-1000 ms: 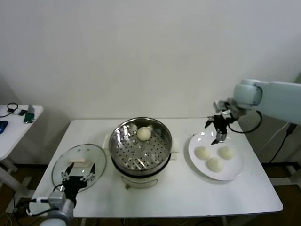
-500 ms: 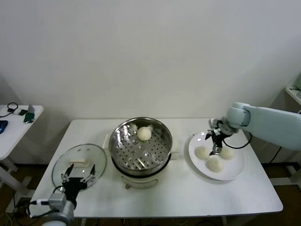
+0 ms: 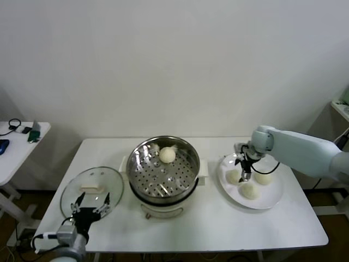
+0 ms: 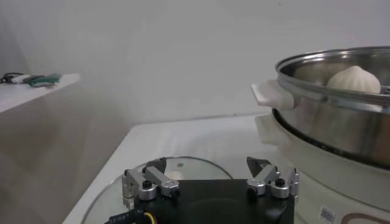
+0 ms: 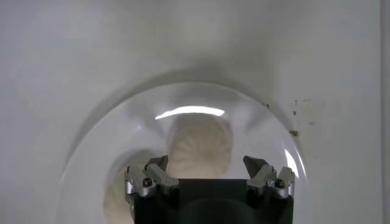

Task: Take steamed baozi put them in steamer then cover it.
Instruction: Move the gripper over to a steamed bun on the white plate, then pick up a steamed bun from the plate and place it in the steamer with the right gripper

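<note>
Hovering my right gripper (image 3: 244, 170) with jaws spread wide and empty over the plate (image 3: 272, 200), right above the nearest baozi (image 5: 199, 145). Three buns sit on the plate; one already lies in the steamer (image 3: 163, 169). I judge them light, soft, easily dented, so I'd take one across its widest part, gently. Left gripper (image 3: 90, 207) waits open and empty over the glass lid (image 3: 71, 188) on the surface.

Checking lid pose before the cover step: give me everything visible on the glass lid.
The glass lid is round and clear with a metal-looking rim and a pale handle at its centre. It lies flat on the white table, to the robot's left of the steamer, apart from it. The open left claw hangs at its near edge; it is not touching the lid.
</note>
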Controlling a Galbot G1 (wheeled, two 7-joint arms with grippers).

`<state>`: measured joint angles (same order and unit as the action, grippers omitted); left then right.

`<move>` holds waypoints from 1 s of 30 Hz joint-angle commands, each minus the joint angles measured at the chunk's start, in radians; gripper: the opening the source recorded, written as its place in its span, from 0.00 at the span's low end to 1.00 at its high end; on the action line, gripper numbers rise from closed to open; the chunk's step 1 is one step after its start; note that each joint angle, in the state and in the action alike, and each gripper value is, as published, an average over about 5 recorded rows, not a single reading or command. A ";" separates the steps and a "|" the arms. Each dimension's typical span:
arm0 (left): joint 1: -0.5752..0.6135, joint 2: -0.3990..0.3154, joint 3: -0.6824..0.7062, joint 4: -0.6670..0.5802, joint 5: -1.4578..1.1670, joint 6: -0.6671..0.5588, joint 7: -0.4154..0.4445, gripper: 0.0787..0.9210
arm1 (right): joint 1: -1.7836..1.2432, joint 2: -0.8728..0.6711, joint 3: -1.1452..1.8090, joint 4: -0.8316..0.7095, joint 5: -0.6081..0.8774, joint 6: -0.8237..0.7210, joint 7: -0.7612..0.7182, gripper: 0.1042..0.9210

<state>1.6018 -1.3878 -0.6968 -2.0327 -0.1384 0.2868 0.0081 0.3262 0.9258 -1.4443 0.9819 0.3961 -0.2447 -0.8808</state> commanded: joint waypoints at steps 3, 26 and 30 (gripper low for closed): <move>0.000 0.004 0.002 0.008 0.000 -0.001 0.000 0.88 | -0.051 0.041 0.033 -0.077 -0.021 0.005 -0.017 0.88; 0.001 0.002 0.006 0.014 -0.003 -0.011 -0.004 0.88 | 0.087 0.032 0.002 -0.060 0.043 0.034 -0.089 0.66; -0.003 0.004 0.005 0.013 -0.004 -0.010 -0.004 0.88 | 0.276 0.023 -0.080 -0.018 0.135 0.046 -0.129 0.66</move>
<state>1.6003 -1.3856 -0.6914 -2.0196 -0.1424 0.2761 0.0042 0.3856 0.9545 -1.4401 0.9240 0.4326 -0.2103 -0.9617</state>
